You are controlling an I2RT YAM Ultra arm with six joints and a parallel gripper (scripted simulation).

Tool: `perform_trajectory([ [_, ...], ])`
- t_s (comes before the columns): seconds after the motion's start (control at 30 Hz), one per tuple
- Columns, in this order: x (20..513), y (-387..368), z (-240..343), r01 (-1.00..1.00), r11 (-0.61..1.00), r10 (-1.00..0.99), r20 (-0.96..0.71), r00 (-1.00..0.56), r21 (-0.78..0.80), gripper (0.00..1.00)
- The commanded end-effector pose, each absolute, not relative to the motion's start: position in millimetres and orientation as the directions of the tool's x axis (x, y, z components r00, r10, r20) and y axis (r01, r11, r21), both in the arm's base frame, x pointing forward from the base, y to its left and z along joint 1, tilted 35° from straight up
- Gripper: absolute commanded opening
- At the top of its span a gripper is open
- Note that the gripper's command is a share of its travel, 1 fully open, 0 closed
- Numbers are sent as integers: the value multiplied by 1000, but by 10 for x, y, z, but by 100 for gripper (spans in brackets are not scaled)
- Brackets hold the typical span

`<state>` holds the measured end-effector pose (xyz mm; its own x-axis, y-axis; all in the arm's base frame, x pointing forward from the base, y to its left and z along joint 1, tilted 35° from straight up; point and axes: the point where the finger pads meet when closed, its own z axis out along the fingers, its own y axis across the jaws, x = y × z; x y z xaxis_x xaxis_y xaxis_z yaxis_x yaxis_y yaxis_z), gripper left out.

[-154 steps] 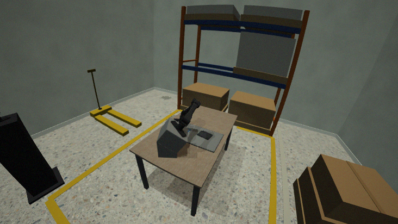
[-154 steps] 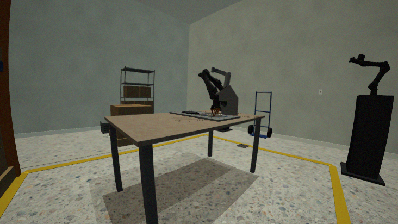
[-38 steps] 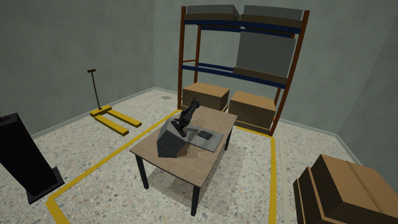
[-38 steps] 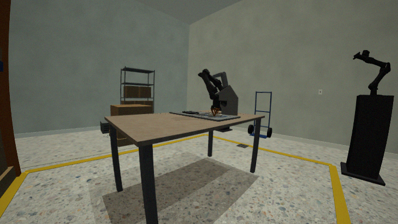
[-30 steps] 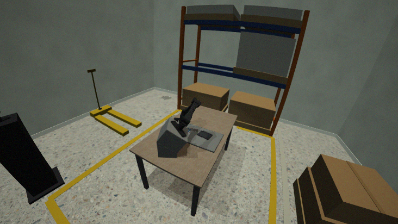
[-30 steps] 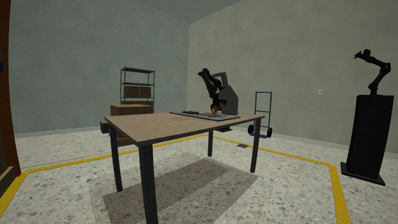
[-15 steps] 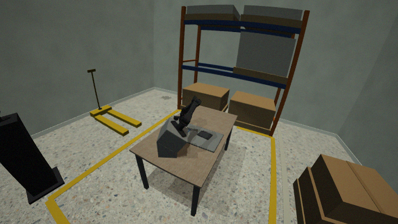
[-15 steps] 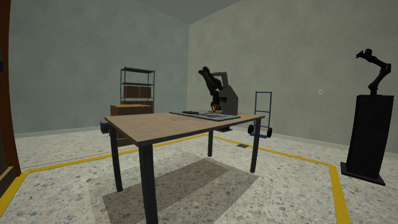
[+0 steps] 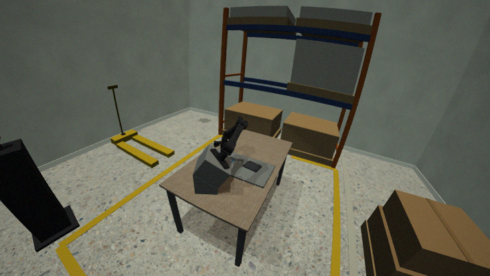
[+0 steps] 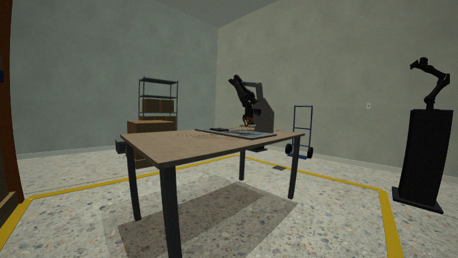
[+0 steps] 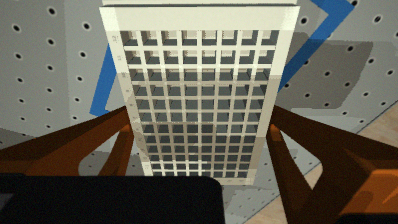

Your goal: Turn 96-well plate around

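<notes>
- The gripper (image 11: pixel 199 131) has its two orange fingers clamped across the short width of the 96-well plate (image 11: pixel 200 90), one on each long side wall, so it's holding the plate and not just hovering round it.
- The plate runs straight out ahead of the gripper, long axis pointing away, wells up. It looks lifted a bit off the deck, going by the shadow on the perforated deck (image 11: pixel 45 60) below, though how far off is hard to call.
- Handling guess: rigid plastic, light, won't flex. The side walls look smooth, so it could slip or pivot in the fingers on a quick turn. The grip sits at about the middle of the plate's length, so neither end should want to droop.
- Can't make out the cut corner from the wrist view; the near corners are hidden behind the gripper body.
- Under and beyond the plate there's blue tape (image 11: pixel 102 82) on both sides, which looks like the B1 outline, so the plate is over or right by that spot.
- Further out, the dark plate nest N1 (image 9: pixel 252 166) sits on the deck, well apart from the gripper and with nothing in it.
- The deck lies on a wooden surface (image 9: pixel 236 205) with dark legs.
- Room beyond: a tall shelf rack (image 9: pixel 223 68) with cardboard boxes (image 9: pixel 310 132), a yellow pallet jack (image 9: pixel 142 147), yellow floor tape (image 9: pixel 336 212), and a second arm on a black pedestal (image 10: pixel 423 159).
</notes>
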<state>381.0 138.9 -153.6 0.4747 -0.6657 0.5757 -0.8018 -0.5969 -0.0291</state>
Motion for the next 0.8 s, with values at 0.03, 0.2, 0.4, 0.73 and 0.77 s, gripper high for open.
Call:
perform_trajectory([
  [0.03,3776,1495,-1457,-793,-608,-662,574,482,-34,0],
  [0.2,3745,1532,-1389,-793,-608,-662,574,482,-34,0],
  [0.4,3725,1556,-1344,-793,-608,-662,574,482,-34,0],
  [0.73,3725,1557,-1344,-793,-608,-662,574,482,-34,0],
  [0.77,3725,1557,-1344,-793,-608,-662,574,482,-34,0],
])
